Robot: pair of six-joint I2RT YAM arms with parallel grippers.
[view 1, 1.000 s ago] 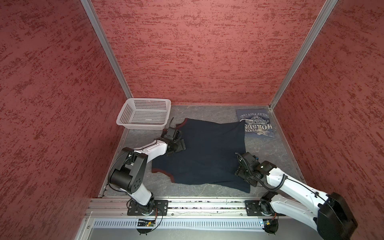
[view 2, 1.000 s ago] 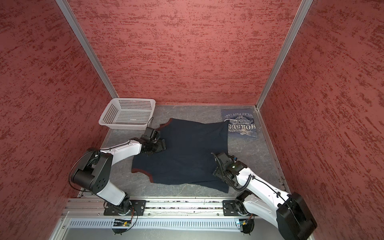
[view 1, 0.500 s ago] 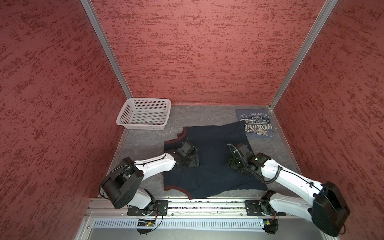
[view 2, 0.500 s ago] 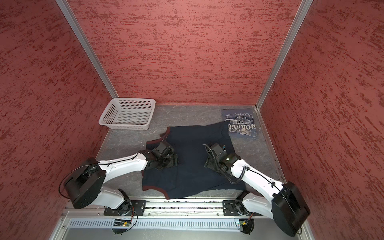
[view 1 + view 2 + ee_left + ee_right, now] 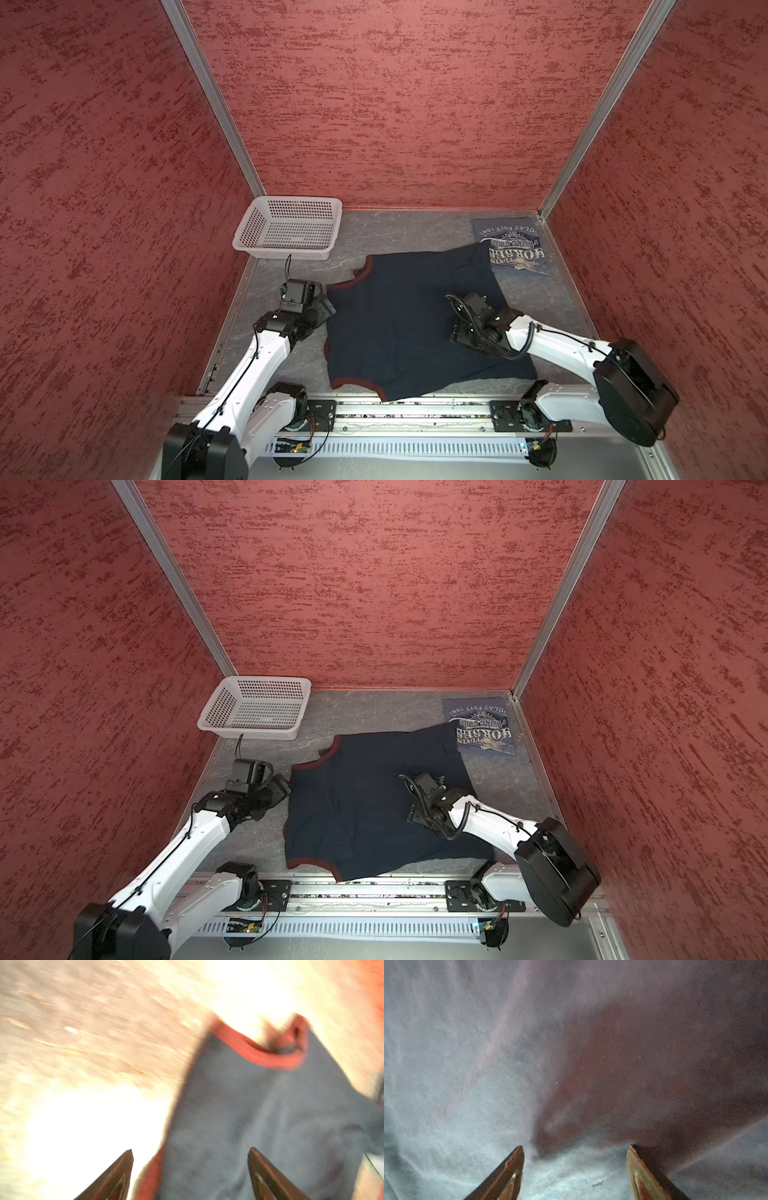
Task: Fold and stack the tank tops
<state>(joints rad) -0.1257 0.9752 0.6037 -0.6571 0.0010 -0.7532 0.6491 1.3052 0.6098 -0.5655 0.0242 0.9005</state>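
My left gripper at left edge of navy top, jaws open, empty; right gripper over its centre-right, jaws open too; blue top folded, upper right.

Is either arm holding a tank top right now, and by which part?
Nothing is held: left gripper and right gripper show open jaws; the navy tank top lies free.

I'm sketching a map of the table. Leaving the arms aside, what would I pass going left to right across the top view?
white basket → dark navy tank top → slate-blue tank top
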